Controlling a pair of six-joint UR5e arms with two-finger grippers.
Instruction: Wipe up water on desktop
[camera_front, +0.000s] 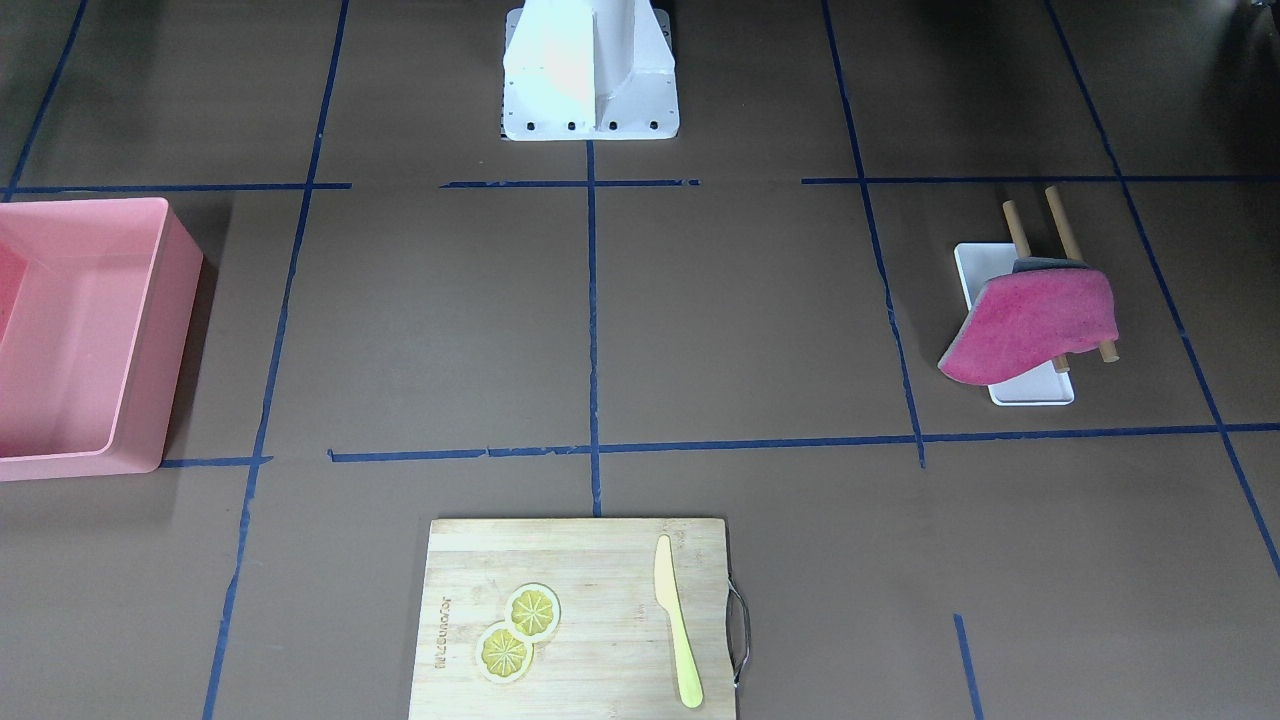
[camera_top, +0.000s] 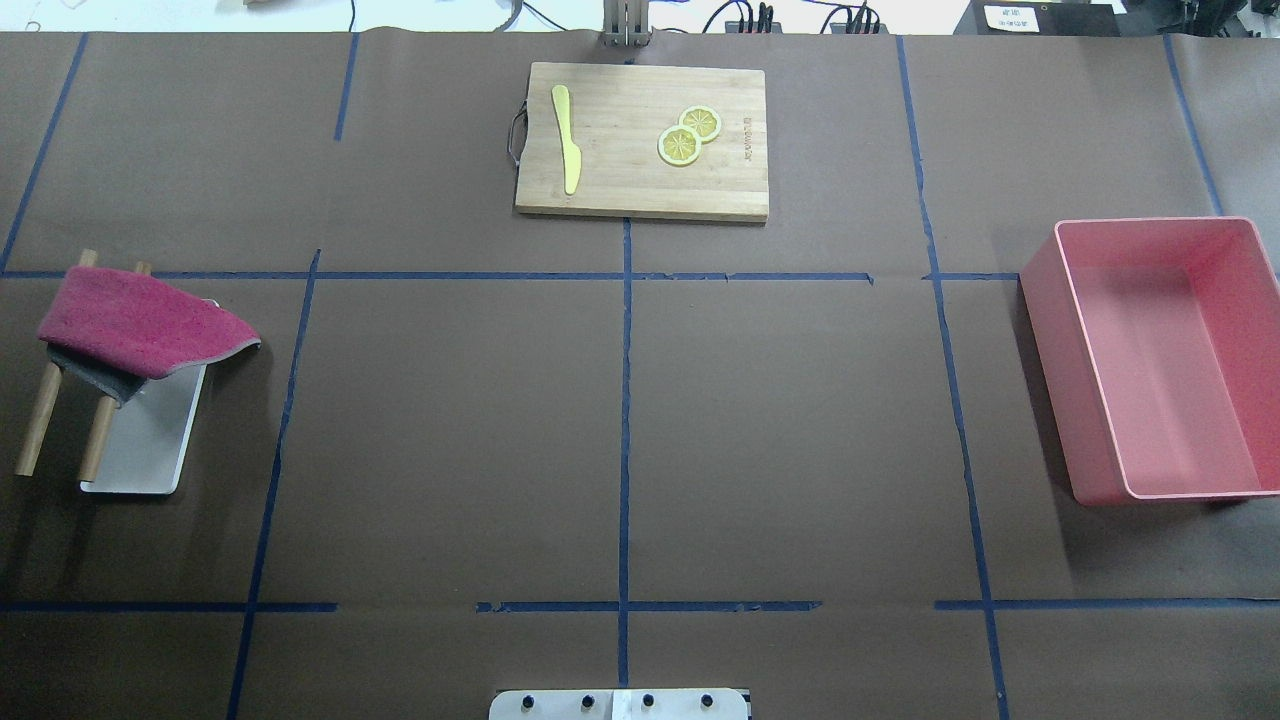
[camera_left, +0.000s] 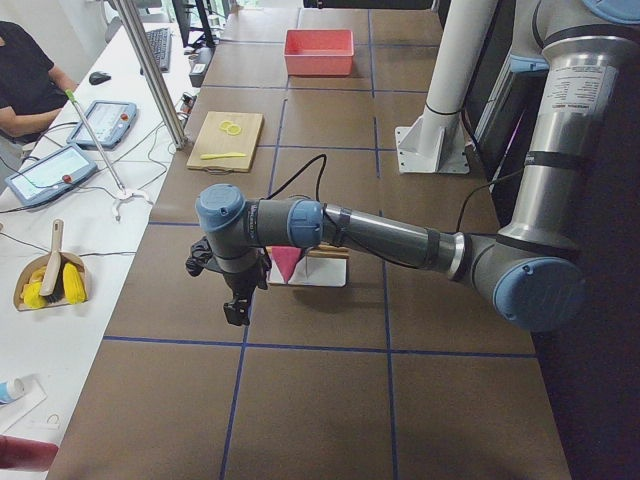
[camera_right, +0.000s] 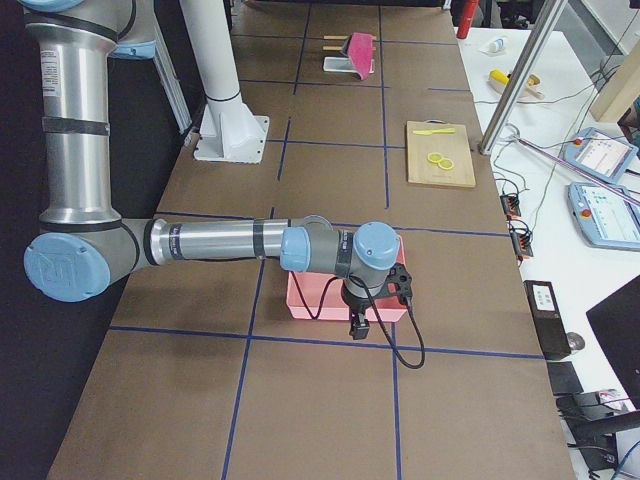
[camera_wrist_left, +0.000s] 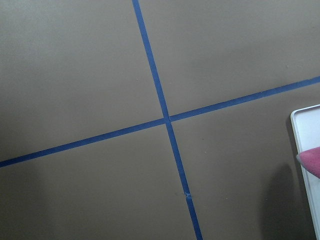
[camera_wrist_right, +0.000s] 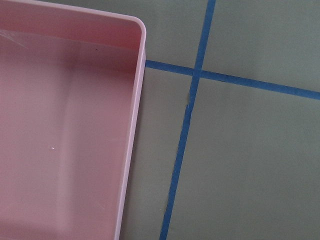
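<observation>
Matte dark-brown bench (camera_top: 450, 440), blue-taped rectangles. Fuzzy magenta cloth (camera_top: 140, 322) draped over round wooden dowels (camera_top: 35, 432). Nothing in grip of left pincer (camera_left: 237, 308), right pincer (camera_right: 358, 326).

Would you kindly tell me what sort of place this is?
Likely a robotics lab: a tape-gridded desktop, a seated operator, and teach pendants nearby.

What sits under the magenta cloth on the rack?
Beneath the magenta cloth, a grey cloth peeks out; both drape over two wooden rods above a white tray. The tray's covered part is hidden.
</observation>
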